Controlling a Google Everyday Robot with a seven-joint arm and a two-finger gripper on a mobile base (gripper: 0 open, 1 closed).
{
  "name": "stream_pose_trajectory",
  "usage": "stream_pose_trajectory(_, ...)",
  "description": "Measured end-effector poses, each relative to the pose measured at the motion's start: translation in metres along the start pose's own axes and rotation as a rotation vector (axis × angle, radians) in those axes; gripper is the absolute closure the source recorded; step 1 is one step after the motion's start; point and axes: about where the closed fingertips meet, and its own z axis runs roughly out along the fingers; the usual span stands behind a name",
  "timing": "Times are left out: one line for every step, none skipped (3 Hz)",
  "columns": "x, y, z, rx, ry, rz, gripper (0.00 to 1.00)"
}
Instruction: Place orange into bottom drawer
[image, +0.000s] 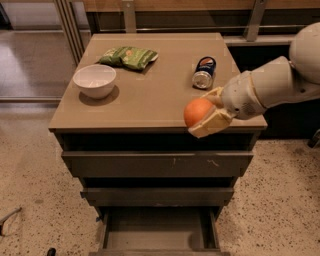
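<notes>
Speckled floor (30, 165); table (150, 100) mid-frame. Claw (202, 117) clenched on the orange (197, 111), right of centre, at the table's front edge. Grasp looks done; carry down and release not yet done. Bottom drawer (155, 235) open at lower centre, well below the fruit. Orange round: no long axis, stem end not visible.

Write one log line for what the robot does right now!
gripper: shut on orange | place: cabinet top front edge | bottom drawer: open
</notes>
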Motion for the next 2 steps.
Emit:
stream_pose_trajectory(0.0171,0.0562,-0.0331,-0.096,-0.048,0.057,1.0)
stream_pose_trajectory(0.0204,0.0629,-0.0394,-0.109,-0.055,0.071,1.0)
